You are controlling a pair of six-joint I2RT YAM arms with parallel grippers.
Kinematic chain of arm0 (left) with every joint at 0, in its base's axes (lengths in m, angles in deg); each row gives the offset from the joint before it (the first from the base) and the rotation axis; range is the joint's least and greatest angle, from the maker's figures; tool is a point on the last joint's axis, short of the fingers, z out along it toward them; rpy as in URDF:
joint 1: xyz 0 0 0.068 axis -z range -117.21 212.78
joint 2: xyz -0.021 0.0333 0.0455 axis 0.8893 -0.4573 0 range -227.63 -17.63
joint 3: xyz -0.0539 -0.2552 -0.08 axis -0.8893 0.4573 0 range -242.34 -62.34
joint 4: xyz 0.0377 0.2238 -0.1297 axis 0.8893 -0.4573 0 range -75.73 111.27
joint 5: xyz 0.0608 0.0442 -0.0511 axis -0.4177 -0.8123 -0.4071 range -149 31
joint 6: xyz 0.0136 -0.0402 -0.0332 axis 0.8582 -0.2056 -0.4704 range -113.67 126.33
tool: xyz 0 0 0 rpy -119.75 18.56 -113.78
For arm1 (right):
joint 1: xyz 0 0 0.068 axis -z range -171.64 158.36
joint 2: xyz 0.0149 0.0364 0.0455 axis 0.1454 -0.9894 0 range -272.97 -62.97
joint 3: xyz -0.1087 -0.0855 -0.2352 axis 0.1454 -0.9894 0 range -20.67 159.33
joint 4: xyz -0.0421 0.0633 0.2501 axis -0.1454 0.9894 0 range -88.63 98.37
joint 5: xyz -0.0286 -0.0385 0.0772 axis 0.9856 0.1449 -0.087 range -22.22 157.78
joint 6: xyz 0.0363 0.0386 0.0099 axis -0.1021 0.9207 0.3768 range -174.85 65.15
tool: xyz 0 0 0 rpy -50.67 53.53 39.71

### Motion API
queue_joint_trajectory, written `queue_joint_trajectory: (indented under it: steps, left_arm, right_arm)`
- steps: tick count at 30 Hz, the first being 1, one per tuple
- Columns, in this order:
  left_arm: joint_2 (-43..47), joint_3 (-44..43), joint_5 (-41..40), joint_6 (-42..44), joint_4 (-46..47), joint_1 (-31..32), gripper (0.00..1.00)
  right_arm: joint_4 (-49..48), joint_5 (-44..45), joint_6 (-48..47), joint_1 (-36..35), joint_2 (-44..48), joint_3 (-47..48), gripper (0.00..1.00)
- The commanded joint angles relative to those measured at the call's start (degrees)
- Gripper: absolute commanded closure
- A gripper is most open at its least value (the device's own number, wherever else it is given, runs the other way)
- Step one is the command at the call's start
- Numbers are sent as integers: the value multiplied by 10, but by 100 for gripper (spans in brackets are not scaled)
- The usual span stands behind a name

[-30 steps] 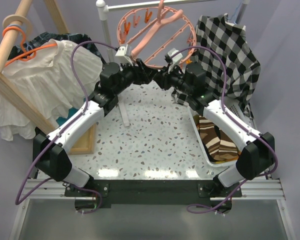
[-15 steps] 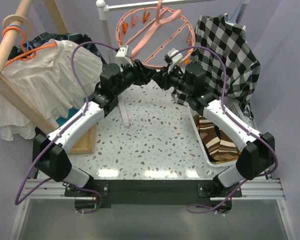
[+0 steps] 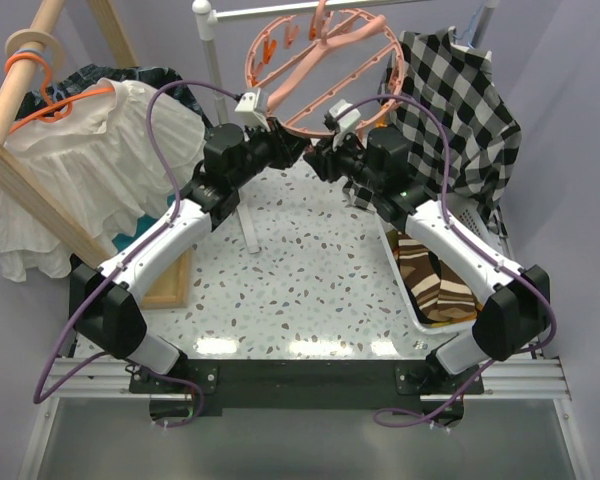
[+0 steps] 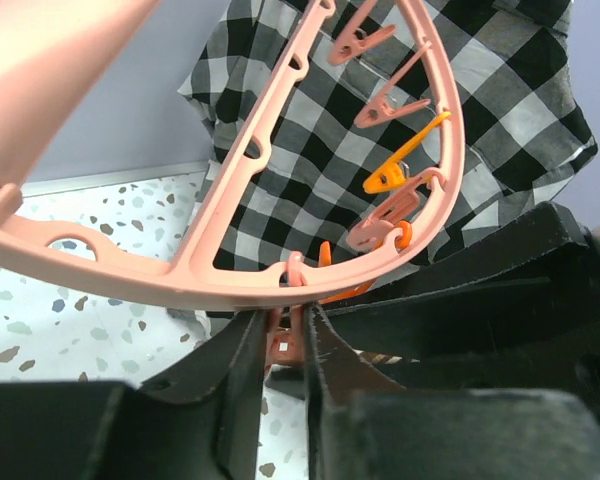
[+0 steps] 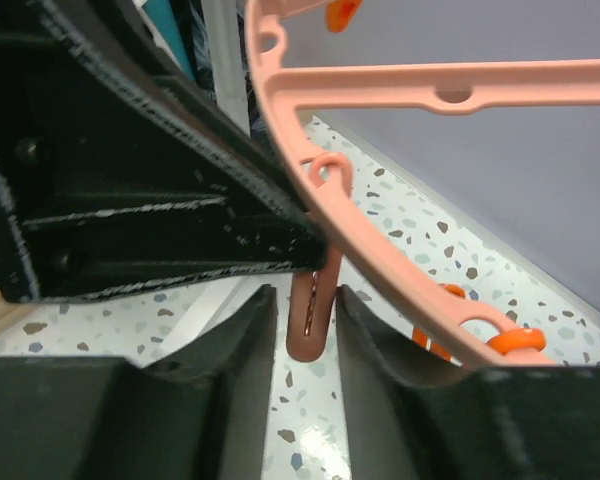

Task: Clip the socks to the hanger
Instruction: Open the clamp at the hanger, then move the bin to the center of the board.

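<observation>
The salmon-pink hanger (image 3: 320, 55) hangs tilted from a rail at the back, its near rim over both grippers. My left gripper (image 3: 292, 150) is shut on a small pink clip (image 4: 283, 345) dangling under the hanger's rim (image 4: 180, 275); its jaws (image 4: 283, 318) pinch the clip's upper part. My right gripper (image 3: 317, 160) faces it. In the right wrist view that gripper (image 5: 306, 297) stands open around the lower end of the clip (image 5: 310, 325), with a thin gap on each side. A brown striped sock (image 3: 430, 275) lies in the basket on the right. No sock is between either pair of fingers.
A black-and-white checked shirt (image 3: 460, 100) hangs behind the right arm. The white basket (image 3: 405, 262) stands at the table's right edge. A white blouse (image 3: 90, 150) on an orange coat hanger and a wooden rack (image 3: 20, 170) fill the left. A metal pole (image 3: 212, 60) rises behind.
My left gripper has closed onto the clip. The hanger ring has swung slightly to the right. The right jaws have parted slightly around the clip.
</observation>
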Motion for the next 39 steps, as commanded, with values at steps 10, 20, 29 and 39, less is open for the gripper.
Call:
queue_joint_trajectory:
  steps: [10, 20, 29, 39]
  left_arm:
    - [-6, -27, -25, 18, 16, 2, 85]
    - [3, -17, -31, 15, 15, 1, 84]
    - [16, -8, -38, 15, 15, 1, 84]
    - [24, 5, -40, 16, 12, 2, 85]
  right_arm:
    - [218, 179, 25, -12, 122, -6, 31]
    - [417, 323, 128, 79, 152, -72, 32]
    - [400, 265, 191, 196, 54, -73, 40]
    - [396, 225, 231, 216, 6, -170, 50]
